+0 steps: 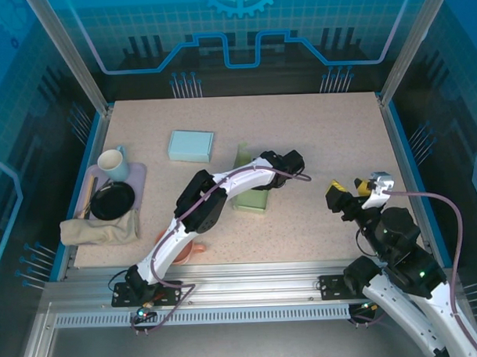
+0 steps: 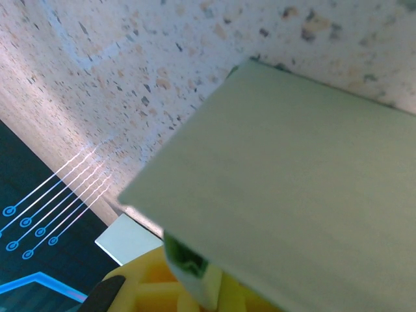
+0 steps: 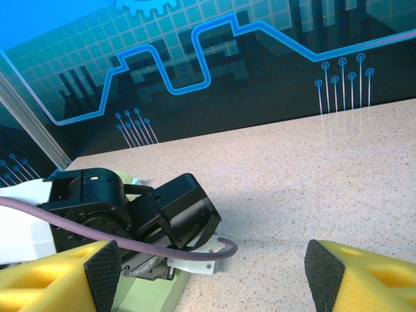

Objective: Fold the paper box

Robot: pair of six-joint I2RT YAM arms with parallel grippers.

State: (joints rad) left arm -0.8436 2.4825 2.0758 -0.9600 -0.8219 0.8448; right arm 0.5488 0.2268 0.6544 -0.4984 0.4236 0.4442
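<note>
Backdrop: blue walls printed with circuit lines enclose a speckled beige table (image 1: 323, 136).
Paper box: the pale green paper box (image 1: 251, 200) lies near the table's middle, with one narrow flap standing up on its 12 o'clock side.
Left gripper: the left gripper (image 2: 188, 286) reaches over the box from 7 o'clock. Its yellow pads (image 2: 146, 289) are pressed together and pinch an edge of the green card. One broad panel (image 2: 292, 195) slants across the left wrist view.
Right gripper: the right gripper (image 1: 345, 194) hangs above bare table at 3 o'clock of the box, apart from it. Its jaws are spread and hold nothing, and its black-tipped fingers (image 3: 322, 270) stand wide.
Teal box: a closed teal box (image 1: 191, 146) sits at 10 o'clock of the paper box.
Left edge: at the table's 9 o'clock a mug (image 1: 112, 162) and a black plate (image 1: 113, 200) rest on a lilac mat (image 1: 138, 172). A beige cloth (image 1: 99, 229) lies bunched just at the mat's 6 o'clock.
</note>
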